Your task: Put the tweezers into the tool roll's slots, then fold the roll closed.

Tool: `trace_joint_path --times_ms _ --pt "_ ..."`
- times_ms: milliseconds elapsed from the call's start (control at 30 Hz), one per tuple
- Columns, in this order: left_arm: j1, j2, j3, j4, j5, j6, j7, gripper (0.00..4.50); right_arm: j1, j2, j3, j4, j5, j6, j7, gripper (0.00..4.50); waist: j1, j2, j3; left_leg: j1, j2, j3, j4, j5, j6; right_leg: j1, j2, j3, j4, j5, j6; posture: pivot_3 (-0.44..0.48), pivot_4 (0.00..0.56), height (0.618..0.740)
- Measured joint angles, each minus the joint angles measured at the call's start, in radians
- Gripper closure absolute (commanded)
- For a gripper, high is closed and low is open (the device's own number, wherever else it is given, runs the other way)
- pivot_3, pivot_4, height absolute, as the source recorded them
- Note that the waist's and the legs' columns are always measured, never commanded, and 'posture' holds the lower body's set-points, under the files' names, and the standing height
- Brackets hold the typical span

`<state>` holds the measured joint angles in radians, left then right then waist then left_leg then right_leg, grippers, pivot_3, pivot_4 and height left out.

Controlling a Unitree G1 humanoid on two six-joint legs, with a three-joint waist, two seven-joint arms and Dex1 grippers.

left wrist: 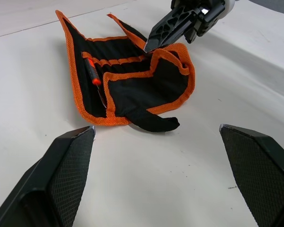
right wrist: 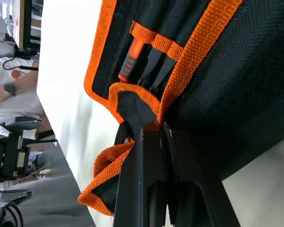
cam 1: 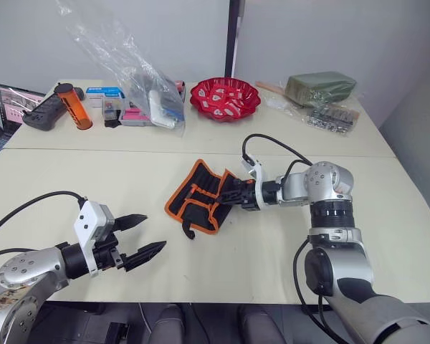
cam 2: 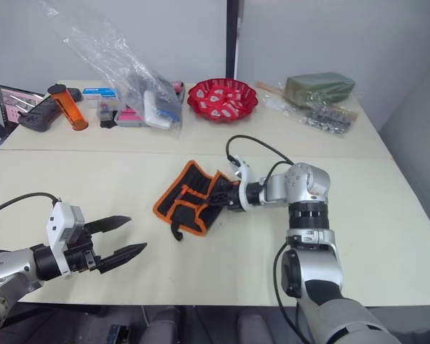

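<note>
While the left gripper (cam 1: 142, 237) waits spread wide near the table's (cam 1: 387, 215) front edge, the right gripper (cam 1: 231, 196) pinches the tool roll's (cam 1: 201, 195) orange-trimmed flap mid-table, apparently folding it over tweezers (left wrist: 100, 94) seemingly slotted inside.

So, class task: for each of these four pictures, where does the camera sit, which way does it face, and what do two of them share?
Left eye: head, looking down at the table; both arms show.
Right eye: the same, beside it.
Left wrist: low, facing the tool roll between the open left gripper fingers.
Right wrist: close on the roll's orange edge, right gripper shut on it.
Shared: both wrist views show the roll.
</note>
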<state>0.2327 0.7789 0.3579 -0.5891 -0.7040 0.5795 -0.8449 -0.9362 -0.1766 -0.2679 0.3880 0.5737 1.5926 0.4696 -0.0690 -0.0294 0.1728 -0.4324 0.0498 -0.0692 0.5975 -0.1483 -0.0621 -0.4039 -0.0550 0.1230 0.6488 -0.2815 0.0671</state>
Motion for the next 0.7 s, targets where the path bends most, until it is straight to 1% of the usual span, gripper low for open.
trace_joint_path --times_ms 133,233,300,433,567,667,700 --pt "-0.015 0.0 -0.024 0.022 0.009 -0.008 -0.002 0.0 0.0 -0.001 -0.055 0.013 -0.001 0.0 -0.023 4.45 -0.002 0.0 0.0 0.0 0.0 0.0 0.0 0.0 0.0 0.0 0.0 0.0 0.0 0.0 0.0 0.0 0.15 0.74" --pt "-0.032 0.0 -0.031 0.036 0.015 -0.011 -0.007 0.0 0.0 0.046 -0.074 0.013 -0.002 -0.006 -0.052 4.45 -0.007 0.0 0.0 0.0 0.0 0.0 0.0 0.0 0.0 -0.001 0.0 0.0 0.001 0.0 0.0 0.0 0.15 0.74" --pt "-0.036 0.0 -0.035 0.037 0.018 -0.013 -0.011 0.0 0.003 0.075 -0.067 0.013 -0.003 -0.022 -0.067 4.45 -0.012 0.0 0.0 0.0 0.0 0.0 0.0 0.0 0.0 -0.001 0.001 0.0 0.001 0.0 0.0 0.0 0.15 0.74" --pt "-0.036 0.0 -0.036 0.04 0.024 -0.014 -0.013 0.0 0.018 0.096 -0.045 0.014 -0.007 -0.072 -0.08 4.45 -0.018 0.0 0.0 0.0 0.0 0.0 0.0 0.0 0.0 0.0 0.0 0.0 0.001 0.0 0.0 0.0 0.15 0.74" --pt "-0.032 -0.002 -0.036 0.04 0.035 -0.02 -0.019 0.0 0.055 0.115 0.025 0.045 -0.039 -0.189 -0.071 4.45 -0.027 0.0 0.0 0.001 0.0 0.0 0.0 0.0 0.0 0.0 0.0 0.0 0.001 0.0 0.0 0.0 0.15 0.74" --pt "-0.03 -0.003 -0.036 0.041 0.036 -0.031 -0.019 0.0 0.054 0.119 0.04 0.082 -0.04 -0.247 -0.057 4.45 -0.03 -0.002 -0.002 0.007 0.001 -0.001 0.0 0.0 0.0 0.006 0.001 0.0 0.001 0.0 0.0 0.0 0.15 0.74" --pt "-0.03 -0.003 -0.036 0.041 0.036 -0.033 -0.019 0.0 0.054 0.119 0.04 0.093 -0.04 -0.263 -0.057 4.19 -0.031 -0.002 -0.002 0.01 0.001 -0.001 0.0 0.0 0.0 0.009 0.001 0.0 0.0 0.0 0.001 0.0 0.15 0.74"
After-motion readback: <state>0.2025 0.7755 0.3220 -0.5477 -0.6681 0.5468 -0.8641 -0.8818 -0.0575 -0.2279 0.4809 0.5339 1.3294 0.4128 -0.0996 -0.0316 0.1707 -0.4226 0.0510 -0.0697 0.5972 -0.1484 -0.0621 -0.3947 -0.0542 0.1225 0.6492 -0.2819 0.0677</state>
